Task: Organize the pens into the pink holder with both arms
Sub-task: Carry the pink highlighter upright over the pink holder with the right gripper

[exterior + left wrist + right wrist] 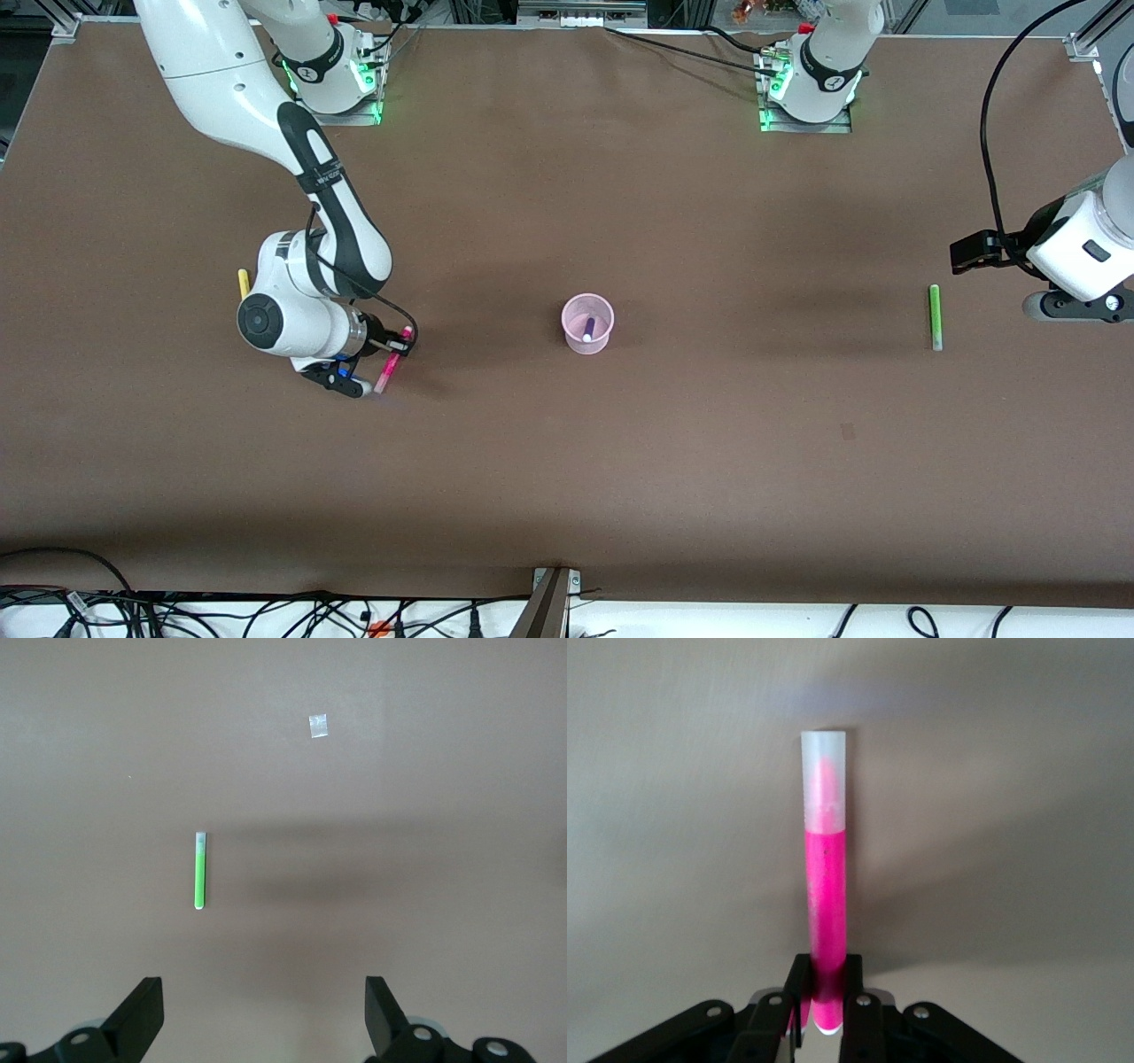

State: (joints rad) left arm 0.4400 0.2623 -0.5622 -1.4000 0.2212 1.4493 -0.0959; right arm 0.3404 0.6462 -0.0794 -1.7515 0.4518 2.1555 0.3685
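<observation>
Right gripper point(825, 997) clenched on magenta pen point(825, 895), clear cap plain only at the wrist; left gripper point(264, 1014) released over table point(709, 461) beside green pen point(200, 871); yellow pen point(243, 283) half hidden by the right arm; purple pen point(589, 329) in pink holder point(587, 324).

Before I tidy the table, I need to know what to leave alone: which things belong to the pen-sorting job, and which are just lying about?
Belongs to the job:
pink holder, purple pen inside it
magenta pen in the right gripper
green pen by the left gripper
yellow pen

Just lying about:
scrap of tape
</observation>
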